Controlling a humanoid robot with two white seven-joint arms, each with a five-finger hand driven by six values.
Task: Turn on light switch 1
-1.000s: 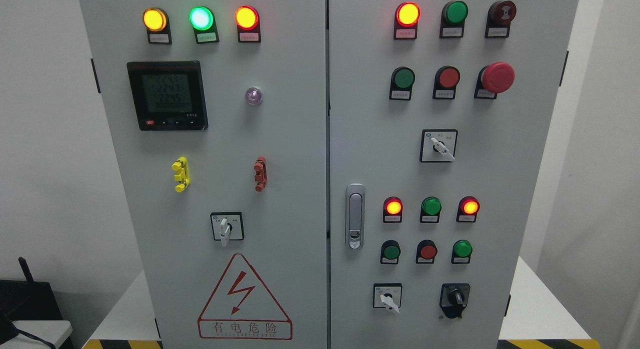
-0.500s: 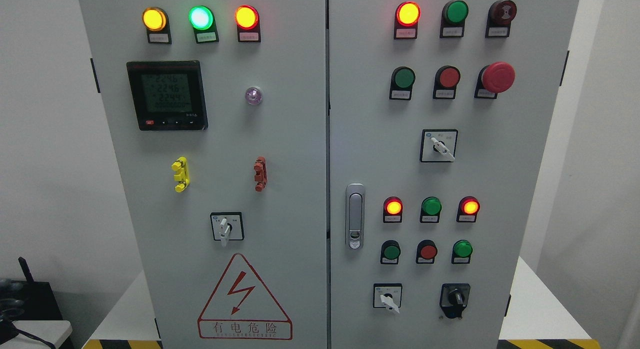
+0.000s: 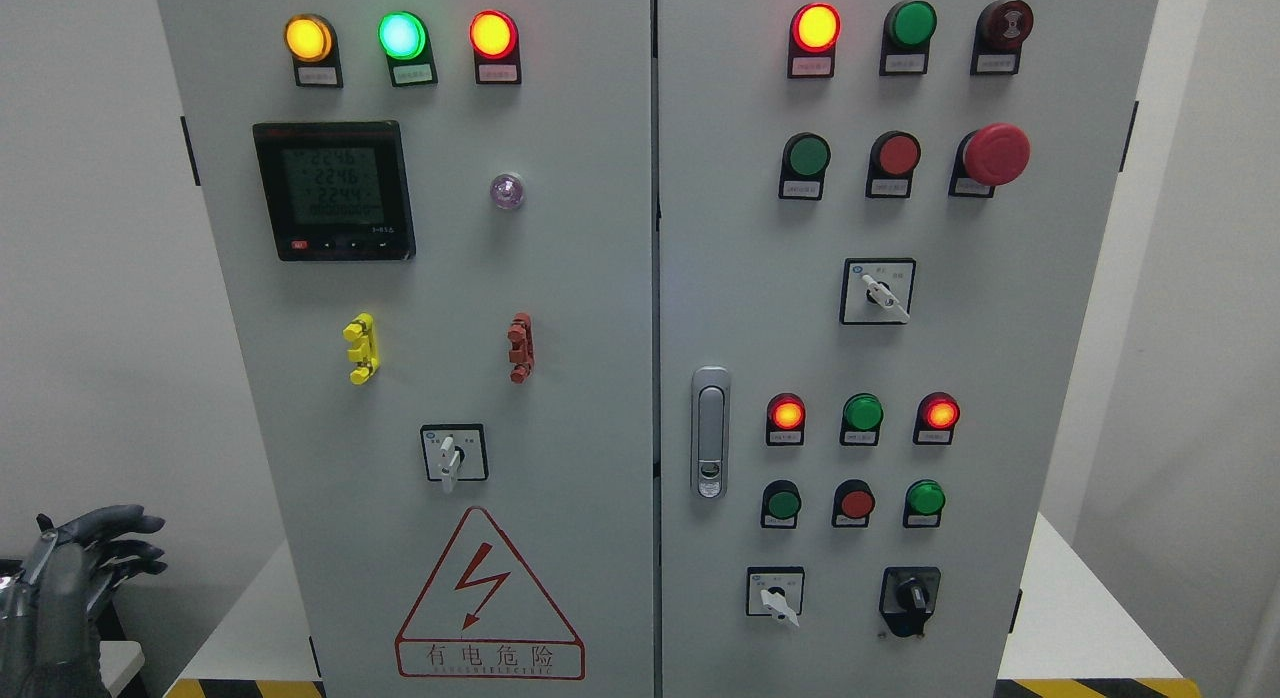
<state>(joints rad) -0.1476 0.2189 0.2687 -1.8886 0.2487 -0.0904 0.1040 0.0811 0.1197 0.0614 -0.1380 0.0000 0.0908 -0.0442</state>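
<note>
A grey electrical cabinet (image 3: pixel 600 278) fills the head view. Its left door carries a white rotary selector switch (image 3: pixel 453 454) with the lever pointing down. The right door has a selector switch (image 3: pixel 878 292) in the middle, another (image 3: pixel 775 592) low down, and a black knob switch (image 3: pixel 909 598) beside it. I cannot read the labels, so which one is switch 1 is unclear. My left hand (image 3: pixel 120 543), dark grey, shows at the lower left corner with fingers spread toward the cabinet, holding nothing and well left of the panel.
Lit lamps (image 3: pixel 400 36) run along the top of both doors, with push buttons (image 3: pixel 852 503) and a red emergency button (image 3: pixel 995 155) on the right. A digital meter (image 3: pixel 334 190) and a door handle (image 3: pixel 709 433) stick out. Yellow-black tape (image 3: pixel 240 688) marks the base edge.
My left hand has risen into view at the lower left corner, where only a dark box showed before. The panel and its lamps are unchanged.
</note>
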